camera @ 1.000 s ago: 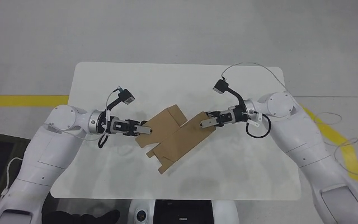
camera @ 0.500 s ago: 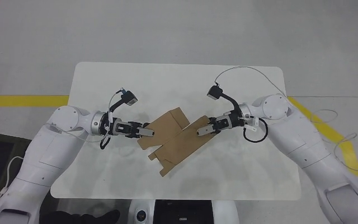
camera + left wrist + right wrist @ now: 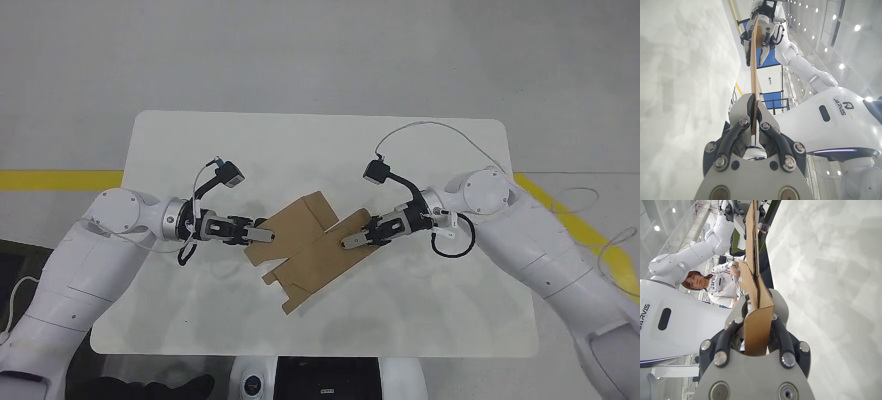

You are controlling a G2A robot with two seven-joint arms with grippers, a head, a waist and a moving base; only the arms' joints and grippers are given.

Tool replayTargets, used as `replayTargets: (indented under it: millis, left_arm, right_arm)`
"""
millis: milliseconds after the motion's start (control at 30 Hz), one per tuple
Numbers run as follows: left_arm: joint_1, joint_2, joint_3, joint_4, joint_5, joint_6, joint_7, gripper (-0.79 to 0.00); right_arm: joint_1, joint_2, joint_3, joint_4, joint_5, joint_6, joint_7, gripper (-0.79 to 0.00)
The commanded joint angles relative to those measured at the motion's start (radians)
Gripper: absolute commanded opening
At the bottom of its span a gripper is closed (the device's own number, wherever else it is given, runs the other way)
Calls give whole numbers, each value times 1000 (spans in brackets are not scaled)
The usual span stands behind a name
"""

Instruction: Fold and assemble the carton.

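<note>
**Top view.** Finds flat brown carton (image 3: 310, 250) at mid-table (image 3: 200, 150), somewhat nearer the front edge, slanting from front-left to back-right. Places left gripper (image 3: 262, 233) at the carton's left corner and right gripper (image 3: 350, 241) over its right panel. Notes a shadow on the table under the carton's front corner.

**Left wrist view.** Shows the carton (image 3: 753, 75) edge-on, its near end pinched between the left gripper's pads (image 3: 750, 102), drawn together on the cardboard. Shows a gap between the sheet and the table surface alongside. Farther off, shows the right gripper (image 3: 755, 61) with fingers apart, one on each side of the sheet.

**Right wrist view.** Shows a bent flap of the carton (image 3: 758, 328) sitting between the right gripper's spread fingers (image 3: 780, 303); cannot tell whether pressed. Shows the left gripper (image 3: 749, 219) at the carton's far end.
</note>
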Motion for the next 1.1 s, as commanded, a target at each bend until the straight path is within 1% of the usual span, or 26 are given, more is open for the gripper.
replayTargets:
  millis: [0, 167, 200, 233, 267, 333, 500, 600, 700, 833, 1067]
  left_arm:
    - [-1, 3, 6, 1, 3, -6, 6, -785]
    - [-5, 11, 15, -1, -9, -11, 11, -785]
    - [-7, 12, 15, -1, -15, -15, 15, -686]
    - [-8, 13, 14, 1, -22, -20, 20, -329]
    - [-8, 14, 12, 7, -29, -26, 26, 0]
    - [-13, 15, 5, 34, -42, -44, 44, 0]
    - [-29, 11, -12, 104, -37, -126, 127, 0]
    - [-35, 3, -16, 152, -45, -176, 177, 0]
    - [-43, -7, -13, 179, -57, -201, 216, 0]
    - [-51, -21, -8, 188, -50, -205, 288, 0]
    - [-46, -36, -6, 158, -19, -218, 365, 0]
  right_arm:
    - [7, 3, -12, 1, 5, -4, -4, -785]
    - [22, 9, -38, 10, 21, -19, -19, -785]
    - [23, 10, -41, 14, 29, -24, -24, -785]
    - [23, 10, -44, 18, 38, -28, -28, -785]
    - [24, 11, -47, 22, 45, -31, -31, -785]
    - [23, 12, -49, 36, 64, -41, -41, -785]
    - [11, 14, -35, 102, 110, -72, -72, -785]
    - [1, 14, -16, 139, 135, -90, -90, -785]
    - [-6, 11, 1, 164, 155, -100, -100, -785]
    - [-19, 0, 23, 189, 206, -87, -121, -785]
    - [-34, -11, 46, 141, 138, -12, -220, -785]
